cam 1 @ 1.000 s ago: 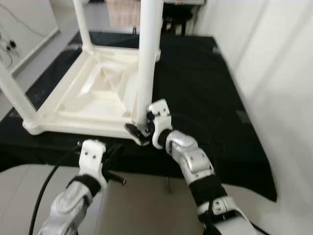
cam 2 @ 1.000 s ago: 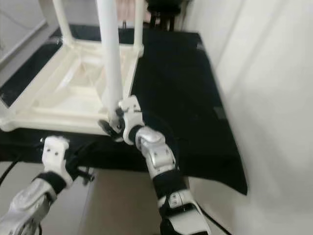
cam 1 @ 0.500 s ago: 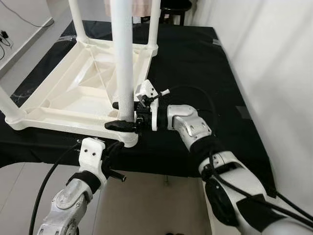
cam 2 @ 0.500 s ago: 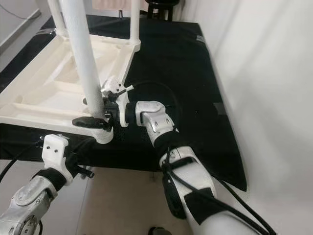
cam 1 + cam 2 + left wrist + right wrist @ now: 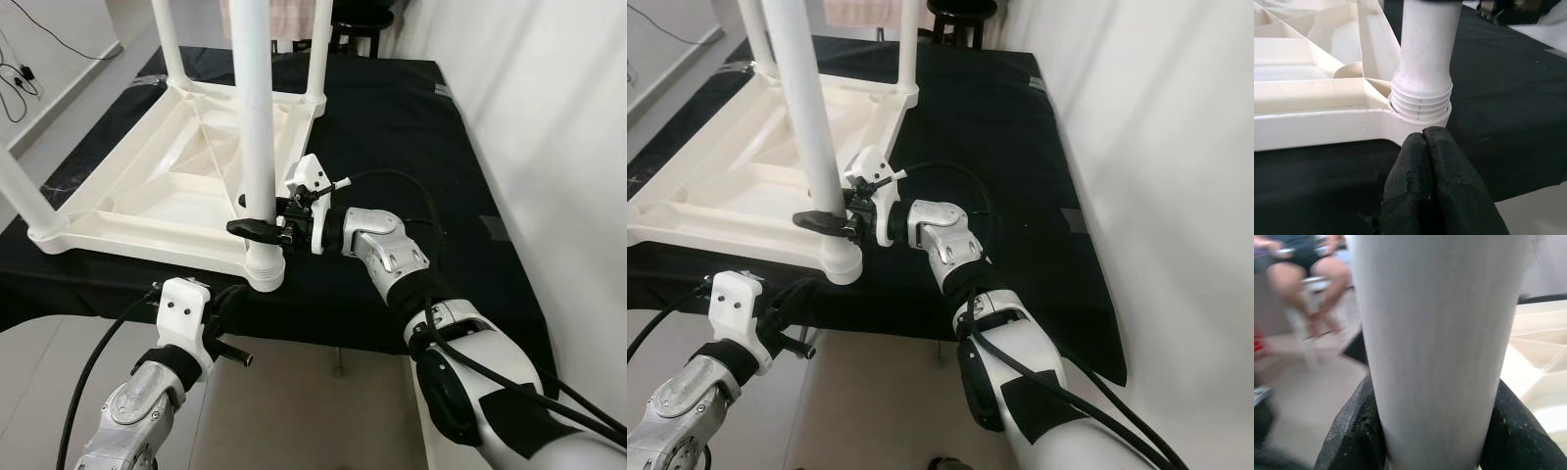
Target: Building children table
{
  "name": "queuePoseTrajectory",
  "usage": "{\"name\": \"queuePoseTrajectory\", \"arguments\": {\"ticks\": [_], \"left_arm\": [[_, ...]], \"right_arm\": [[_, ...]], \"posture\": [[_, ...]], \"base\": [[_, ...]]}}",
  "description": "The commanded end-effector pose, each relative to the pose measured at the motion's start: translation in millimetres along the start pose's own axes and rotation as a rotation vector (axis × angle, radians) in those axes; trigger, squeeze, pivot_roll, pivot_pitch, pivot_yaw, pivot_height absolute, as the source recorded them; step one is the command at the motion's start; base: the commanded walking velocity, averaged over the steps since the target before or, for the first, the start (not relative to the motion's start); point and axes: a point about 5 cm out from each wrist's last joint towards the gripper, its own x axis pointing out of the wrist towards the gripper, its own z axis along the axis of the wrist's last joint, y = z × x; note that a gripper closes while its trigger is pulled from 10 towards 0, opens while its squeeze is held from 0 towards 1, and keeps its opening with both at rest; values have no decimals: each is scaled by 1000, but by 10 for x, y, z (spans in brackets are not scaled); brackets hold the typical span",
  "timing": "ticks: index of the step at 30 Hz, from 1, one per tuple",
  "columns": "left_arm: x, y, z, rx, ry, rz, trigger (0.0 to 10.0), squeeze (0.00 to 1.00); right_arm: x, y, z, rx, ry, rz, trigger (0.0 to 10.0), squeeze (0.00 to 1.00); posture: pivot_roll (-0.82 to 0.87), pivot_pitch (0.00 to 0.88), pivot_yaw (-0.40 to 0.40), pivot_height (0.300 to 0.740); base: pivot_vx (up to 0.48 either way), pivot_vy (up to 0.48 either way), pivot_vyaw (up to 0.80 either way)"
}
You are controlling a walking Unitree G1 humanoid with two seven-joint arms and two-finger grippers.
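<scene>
Left eye view shows an upturned white children's table top (image 5: 147, 196) lying on a bench draped in black cloth (image 5: 392, 117), toward the bench's left and near edges, with white legs standing up from its corners. The right gripper (image 5: 257, 226) has its black fingers closed around the nearest leg (image 5: 257, 117) just above the corner socket (image 5: 265, 269) at the bench's near edge; the right wrist view confirms a finger (image 5: 1354, 431) pressed on each side of the leg. The left gripper (image 5: 1437, 181) hangs below the bench's near edge with its fingers shut on nothing, pointing up at the ribbed collar (image 5: 1421, 100) where the leg enters the socket. Judging by the pictures, the build is far along: three further legs appear seated at the other corners, and the near one stands upright in its socket, though its ribs are exposed, so it may need more turning or pressing home; flipping the table upright would remain. Compared with a second ago, the right gripper has swung from gripping the leg from the front and below to a level, sideways hold, and since half a second ago it has barely shifted; the camera itself has moved, while the left arm has stayed low and idle.
</scene>
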Motion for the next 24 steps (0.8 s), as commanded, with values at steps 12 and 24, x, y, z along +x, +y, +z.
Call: {"name": "queuePoseTrajectory", "arguments": {"ticks": [12,24], "left_arm": [[65,56,-75,23,25,-7,10000,0],[62,153,-83,91,-7,88,10000,0]], "right_arm": [[-496,32,-544,77,176,-906,0,0],[-439,71,-408,149,138,-696,10000,1000]], "posture": [[79,89,-74,740],[86,26,-79,740]], "base": [[0,0,0],[0,0,0]]}}
